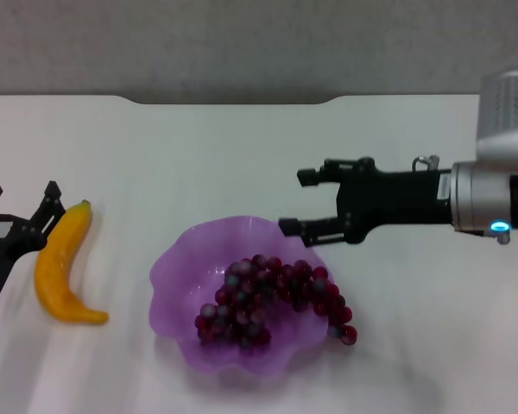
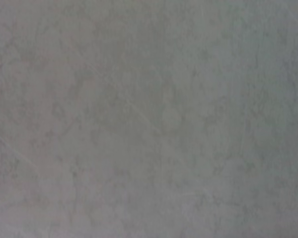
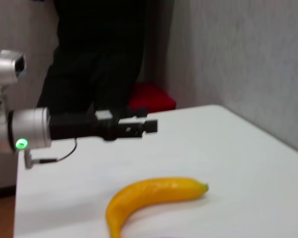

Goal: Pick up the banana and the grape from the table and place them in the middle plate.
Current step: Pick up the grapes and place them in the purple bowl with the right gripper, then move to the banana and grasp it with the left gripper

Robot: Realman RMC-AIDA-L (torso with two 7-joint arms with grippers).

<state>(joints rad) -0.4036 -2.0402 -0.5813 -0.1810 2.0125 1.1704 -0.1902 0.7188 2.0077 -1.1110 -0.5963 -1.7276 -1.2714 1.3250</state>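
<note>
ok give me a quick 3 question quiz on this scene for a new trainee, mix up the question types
1. True or false: the grape already lies in the middle plate.
2. Multiple choice: where is the banana? A) in the plate B) on the table, on the robot's left side of the plate C) held in the right gripper
3. Fill in: the gripper nearest the banana is the ____ gripper.

Key
1. True; the bunch rests inside, one end hanging over the rim.
2. B; it lies on the white tabletop, apart from the plate.
3. Left; its fingers are well above the table on the banana's side of the plate, while the right gripper hangs open above the plate's far rim.
</note>
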